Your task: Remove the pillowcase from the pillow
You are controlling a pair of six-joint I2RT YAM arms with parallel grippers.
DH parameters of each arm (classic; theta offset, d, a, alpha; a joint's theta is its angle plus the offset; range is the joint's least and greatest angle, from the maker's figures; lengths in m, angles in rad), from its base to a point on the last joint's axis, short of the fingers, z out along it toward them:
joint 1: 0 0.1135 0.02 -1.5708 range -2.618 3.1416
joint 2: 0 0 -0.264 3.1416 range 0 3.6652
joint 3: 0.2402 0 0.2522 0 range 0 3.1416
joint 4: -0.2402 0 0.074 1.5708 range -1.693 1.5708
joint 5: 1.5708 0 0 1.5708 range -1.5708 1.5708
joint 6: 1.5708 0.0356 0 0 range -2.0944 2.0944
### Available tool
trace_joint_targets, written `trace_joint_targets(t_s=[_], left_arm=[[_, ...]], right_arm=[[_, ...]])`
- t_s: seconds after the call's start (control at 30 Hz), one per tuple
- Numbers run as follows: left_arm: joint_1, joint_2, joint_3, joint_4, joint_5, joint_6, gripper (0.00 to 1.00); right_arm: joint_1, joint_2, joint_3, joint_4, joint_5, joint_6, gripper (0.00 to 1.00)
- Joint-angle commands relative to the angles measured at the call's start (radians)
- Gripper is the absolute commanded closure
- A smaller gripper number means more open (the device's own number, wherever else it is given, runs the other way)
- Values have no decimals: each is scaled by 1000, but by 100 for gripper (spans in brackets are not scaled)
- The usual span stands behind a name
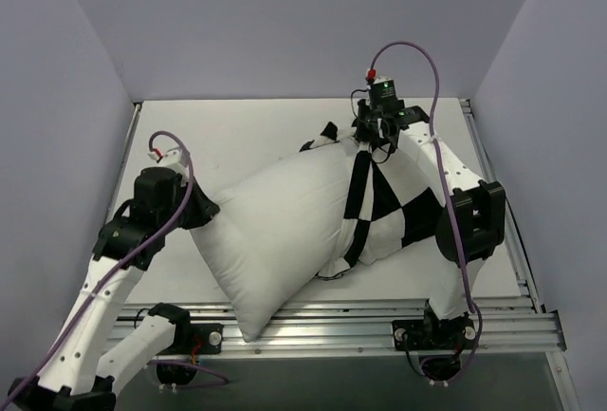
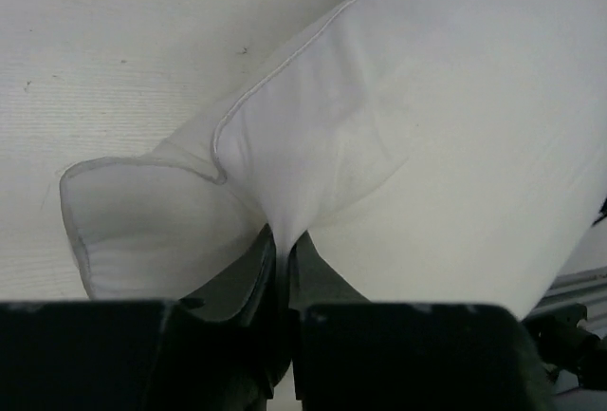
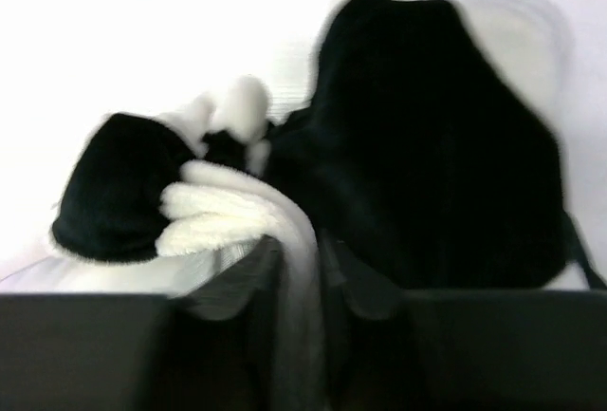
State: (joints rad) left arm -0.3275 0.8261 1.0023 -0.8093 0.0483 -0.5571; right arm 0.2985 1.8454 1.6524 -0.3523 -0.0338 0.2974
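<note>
A white table (image 1: 237, 136) fills the middle of the top view, boxed in by plain pale walls (image 1: 285, 22), with an aluminium rail (image 1: 332, 321) along its lower edge. The pillow (image 1: 275, 231) lies slantwise across the centre, one corner hanging over that rail; most of it is bare. The pillowcase (image 1: 389, 207) covers only its right end, bunched in black and white checks right of centre, under the right arm.

The left gripper (image 1: 194, 212) sits at the pillow's left corner; in the left wrist view its fingers (image 2: 256, 273) are pressed together on a fold of the plain white fabric (image 2: 427, 126) – the pinched corner bulges out to the lower left of that frame.

The right gripper (image 1: 379, 136) meets the upper edge of the checked cover, towards the top right of the table. The right wrist view is blurred; its fingers (image 3: 242, 283) stand close together with a strip of white cloth running down between them, and the fluffy black and white folds of the cover (image 3: 427, 145) rise just beyond – a nip on the pillowcase, as far as the blur allows.
</note>
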Motion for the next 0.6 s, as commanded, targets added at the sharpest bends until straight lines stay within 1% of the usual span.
trace_joint_targets(t_s=[0.0, 0.03, 0.07, 0.1, 0.13, 0.17, 0.2, 0.23, 0.27, 0.3, 0.33, 0.37, 0.4, 0.43, 0.47, 0.53, 0.57], left_arm=[[13, 138, 90, 195, -62, 107, 86], [13, 195, 120, 222, -53, 126, 68], [10, 218, 189, 226, -39, 161, 60], [8, 235, 221, 229, 25, 178, 48], [4, 258, 254, 222, 45, 192, 37], [-20, 260, 307, 222, 57, 224, 21], [-40, 260, 326, 220, 64, 242, 13], [-70, 249, 340, 220, 56, 264, 8], [-102, 243, 358, 222, 45, 308, 0], [-183, 237, 363, 220, 30, 331, 4], [-226, 228, 361, 225, -3, 354, 5], [-270, 223, 358, 229, -13, 393, 6], [-310, 223, 345, 236, -16, 411, 6], [-385, 229, 335, 248, -18, 428, 6], [-419, 237, 326, 254, -10, 460, 6], [-496, 264, 302, 281, -7, 476, 6], [-510, 275, 294, 288, -11, 476, 6]], right_arm=[[31, -66, -2, 81, 45, -6, 77], [48, -75, 6, 79, 44, -7, 67], [54, -86, 12, 76, 44, -9, 63], [60, -112, 23, 70, 11, -15, 58], [68, -129, 24, 70, 6, -18, 47], [70, -147, 21, 69, 3, -20, 41], [71, -185, 11, 65, 2, -20, 35], [73, -208, 1, 65, -3, -20, 24], [76, -233, -12, 67, -5, -18, 20], [79, -283, -28, 70, -3, -17, 16], [79, -311, -69, 73, -3, -12, 10], [82, -337, -92, 78, -3, -9, 8], [83, -368, -118, 79, 0, -6, 7], [83, -423, -170, 78, 8, 3, 4], [85, -451, -199, 78, 14, 8, 3], [85, -540, -259, 78, 15, 19, 2], [85, -566, -316, 75, 17, 29, 2]])
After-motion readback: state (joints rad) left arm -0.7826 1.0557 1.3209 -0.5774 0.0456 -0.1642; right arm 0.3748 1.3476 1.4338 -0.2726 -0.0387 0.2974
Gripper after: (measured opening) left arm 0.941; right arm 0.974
